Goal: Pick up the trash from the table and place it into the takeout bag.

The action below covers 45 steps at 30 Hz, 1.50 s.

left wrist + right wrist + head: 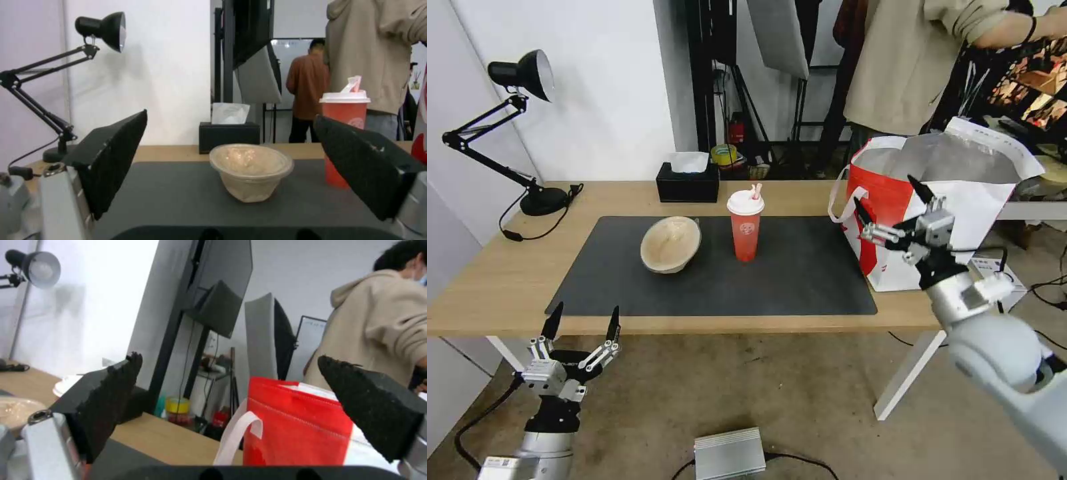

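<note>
Two items of trash stand on the dark mat (800, 280) of the counter (487, 280): a tan bowl (671, 244) at the mat's 11 o'clock area, and a red cup (745, 227) just to its 3 o'clock side, apart from it. The takeout bag (960, 220) stands at the counter's 3 o'clock end, mouth open upward.

The bowl is tilted, its opening facing toward 5 o'clock; its axis leans rather than standing vertical. It looks light and thin-walled (likely to flex if squeezed), so the rim or opposite walls seem the best hold. The cup stands upright, long axis vertical, lid and straw on top; a grip around mid-body appears safest, since the lid may pop off and any liquid would add weight.

The left end effector (582, 325) hovers in front of the counter's near edge at 7 o'clock, fingers apart, nothing held. The right end effector (894, 200) hovers against the bag's red side, fingers spread, nothing held.
</note>
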Motion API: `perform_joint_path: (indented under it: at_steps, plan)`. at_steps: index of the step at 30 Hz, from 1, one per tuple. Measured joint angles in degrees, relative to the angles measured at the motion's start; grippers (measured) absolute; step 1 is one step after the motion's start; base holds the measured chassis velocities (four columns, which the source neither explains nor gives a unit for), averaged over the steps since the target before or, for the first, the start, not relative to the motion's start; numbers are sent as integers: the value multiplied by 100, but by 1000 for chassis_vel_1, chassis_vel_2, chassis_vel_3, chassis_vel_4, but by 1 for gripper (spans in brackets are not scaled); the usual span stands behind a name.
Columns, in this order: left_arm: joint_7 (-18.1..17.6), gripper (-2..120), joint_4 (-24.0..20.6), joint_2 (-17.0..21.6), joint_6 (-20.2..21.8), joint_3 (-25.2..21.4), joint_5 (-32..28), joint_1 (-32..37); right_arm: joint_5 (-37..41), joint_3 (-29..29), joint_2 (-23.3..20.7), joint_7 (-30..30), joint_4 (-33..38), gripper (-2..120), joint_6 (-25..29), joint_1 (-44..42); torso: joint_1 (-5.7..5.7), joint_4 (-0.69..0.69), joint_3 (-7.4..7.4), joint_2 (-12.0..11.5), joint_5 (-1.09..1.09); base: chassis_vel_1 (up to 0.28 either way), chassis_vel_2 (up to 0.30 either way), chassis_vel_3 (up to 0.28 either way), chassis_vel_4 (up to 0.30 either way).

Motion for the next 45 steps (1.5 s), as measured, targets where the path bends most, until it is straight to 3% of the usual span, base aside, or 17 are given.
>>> perform_joint_path:
  at_steps: [13,21,45]
  plan:
    - [7,100,-109,-185,-101,21,208,28,-1039,472,1275,-219,183,100,150,-1027,0,1,0,0,0,0,0,0,0]
    - [10,100,-154,-184,-105,14,247,30,-1490,526,1794,-322,268,100,216,-1522,0,1,0,0,0,0,0,0,0]
    - [13,100,-219,-94,-115,-70,267,15,-2255,951,2381,-614,721,100,62,-2751,0,1,0,0,0,0,0,0,0]
